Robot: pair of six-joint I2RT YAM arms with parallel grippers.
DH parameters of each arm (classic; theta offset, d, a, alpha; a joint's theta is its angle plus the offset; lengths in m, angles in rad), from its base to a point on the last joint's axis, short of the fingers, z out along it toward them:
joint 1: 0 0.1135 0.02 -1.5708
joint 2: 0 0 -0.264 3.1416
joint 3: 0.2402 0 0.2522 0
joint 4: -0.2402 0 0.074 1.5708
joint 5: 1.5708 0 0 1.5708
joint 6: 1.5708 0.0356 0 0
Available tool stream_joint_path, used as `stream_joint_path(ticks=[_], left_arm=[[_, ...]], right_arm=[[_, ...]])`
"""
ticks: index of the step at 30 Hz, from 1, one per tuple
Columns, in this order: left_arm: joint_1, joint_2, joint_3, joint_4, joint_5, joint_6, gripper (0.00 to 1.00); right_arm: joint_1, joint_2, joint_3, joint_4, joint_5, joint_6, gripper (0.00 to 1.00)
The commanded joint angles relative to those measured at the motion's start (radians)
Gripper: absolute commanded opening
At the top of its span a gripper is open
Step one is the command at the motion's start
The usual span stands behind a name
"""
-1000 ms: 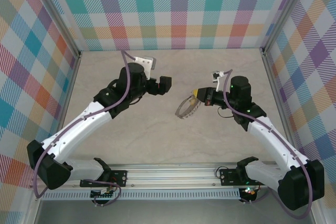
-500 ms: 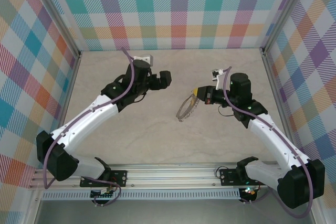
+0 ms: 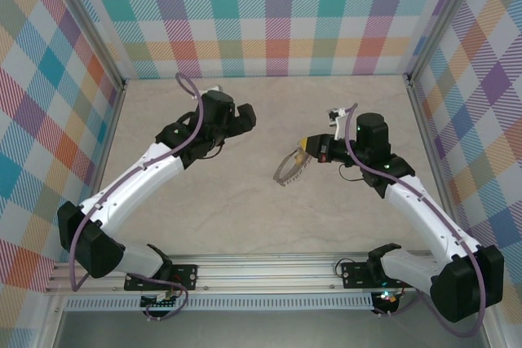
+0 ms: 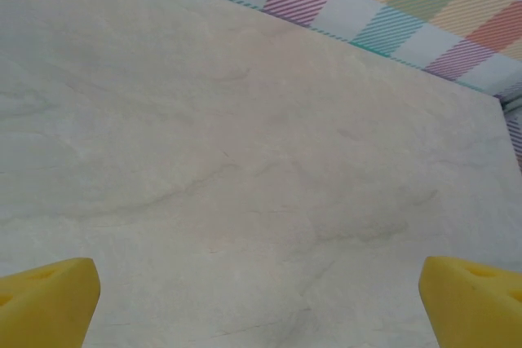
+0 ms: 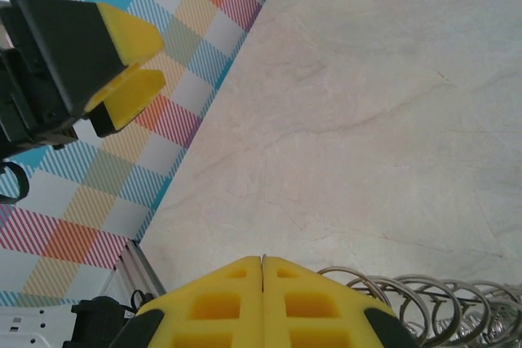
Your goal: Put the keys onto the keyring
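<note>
From my remote station: the right gripper, over the middle of the pale marble-patterned table, has its yellow foam fingers pressed flat together and clamped on the keyring, a thin, floppy run of small silvery metal loops. In the top view the keyring's long axis slants from the fingertips down and to the left, its free end pointing towards the near edge of the table. In the right wrist view the loops fan out sideways just beside the closed fingers. Well apart across the table, the left gripper has its yellow pads spread wide over bare tabletop with nothing between them. The pastel plaid walls enclose the table.
</note>
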Motion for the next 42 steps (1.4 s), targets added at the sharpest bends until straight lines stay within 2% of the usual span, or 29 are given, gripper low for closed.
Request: stream_joint_path(ticks=[1, 6, 9, 13, 19, 23, 31, 36, 42], left_arm=[[0.012, 0.024, 0.062, -0.014, 0.13, -0.032, 1.0], [0.013, 0.088, 0.171, -0.038, 0.293, -0.075, 1.0], [0.014, 0.111, 0.26, -0.08, 0.325, -0.059, 1.0], [0.02, 0.098, 0.262, -0.024, 0.379, -0.036, 1.0], [0.042, 0.095, 0.179, 0.077, 0.434, 0.028, 1.0], [0.063, 0.078, 0.059, 0.19, 0.504, 0.053, 1.0], [0.098, 0.048, -0.164, 0.458, 0.742, 0.163, 0.96], [0.13, 0.108, -0.188, 0.611, 0.94, 0.175, 0.86], [0.131, 0.197, -0.172, 0.742, 1.083, 0.143, 0.6]], right_arm=[[-0.001, 0.01, 0.064, -0.009, -0.006, -0.031, 0.0], [0.0, 0.035, 0.096, -0.011, -0.027, -0.029, 0.0], [0.0, 0.05, 0.109, -0.004, -0.037, -0.033, 0.0], [0.0, 0.073, 0.119, 0.009, -0.059, -0.048, 0.0], [-0.007, 0.111, 0.137, 0.007, -0.097, -0.089, 0.0], [-0.015, 0.131, 0.117, 0.065, -0.12, -0.073, 0.0], [-0.049, 0.104, 0.058, 0.194, -0.174, -0.026, 0.0], [-0.088, 0.061, 0.035, 0.197, -0.188, -0.023, 0.0], [-0.118, 0.078, 0.049, 0.194, -0.262, 0.009, 0.0]])
